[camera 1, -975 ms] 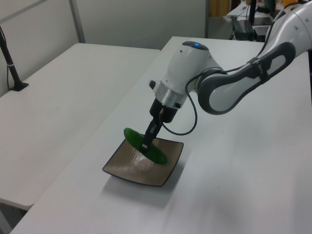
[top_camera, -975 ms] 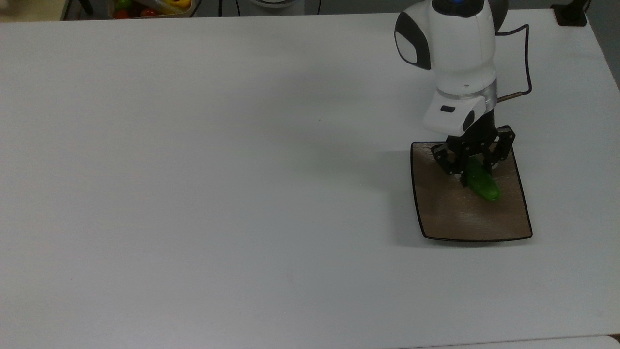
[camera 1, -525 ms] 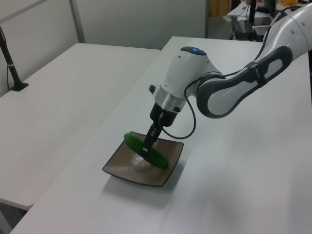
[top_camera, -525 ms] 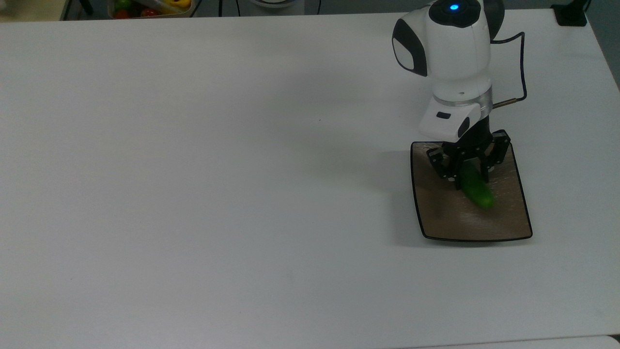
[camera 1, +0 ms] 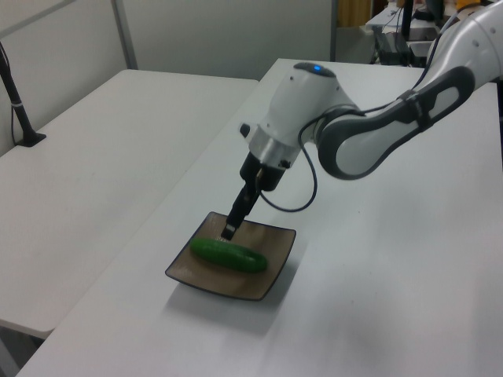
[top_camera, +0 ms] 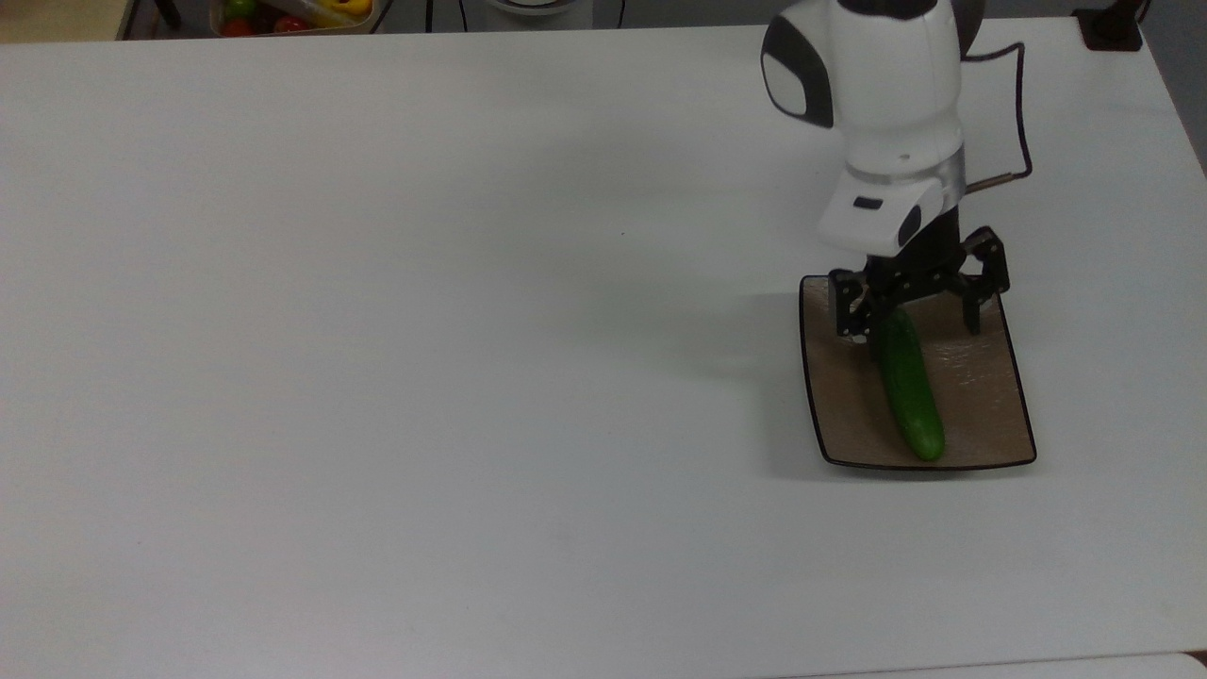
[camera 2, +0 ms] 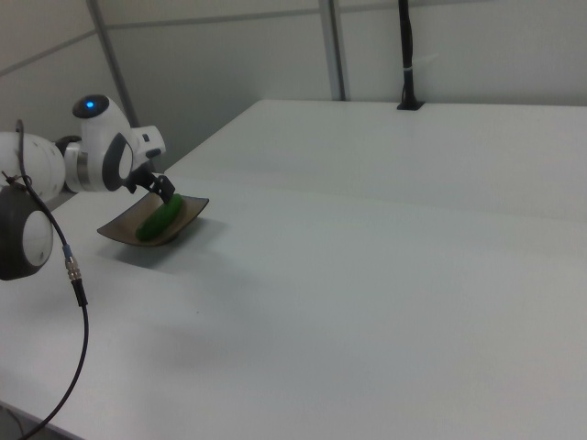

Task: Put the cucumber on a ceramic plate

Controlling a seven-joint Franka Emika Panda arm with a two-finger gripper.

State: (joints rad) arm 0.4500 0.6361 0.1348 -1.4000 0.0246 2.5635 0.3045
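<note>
The dark green cucumber (top_camera: 910, 387) lies flat along the square brown ceramic plate (top_camera: 981, 415), one end near the plate's lower edge in the top view. It also rests on the plate (camera 1: 267, 281) as the cucumber (camera 1: 228, 255) in the left view and the cucumber (camera 2: 159, 220) on the plate (camera 2: 188, 218) in the right view. My gripper (top_camera: 910, 316) hovers just above the cucumber's upper end, open, its two black fingers spread wide with the cucumber free of them. In the left view the gripper (camera 1: 230, 230) hangs a little above the cucumber.
The white table (top_camera: 424, 330) stretches wide to the top view's left of the plate. A bin of colourful items (top_camera: 292, 14) sits beyond the far edge. A black cable (top_camera: 1023, 113) loops off the arm. A black post (camera 2: 406, 55) stands at the far table edge.
The gripper opened and let go of the cucumber, which dropped from a tilted hold to lie flat on the plate. The gripper rose slightly.
</note>
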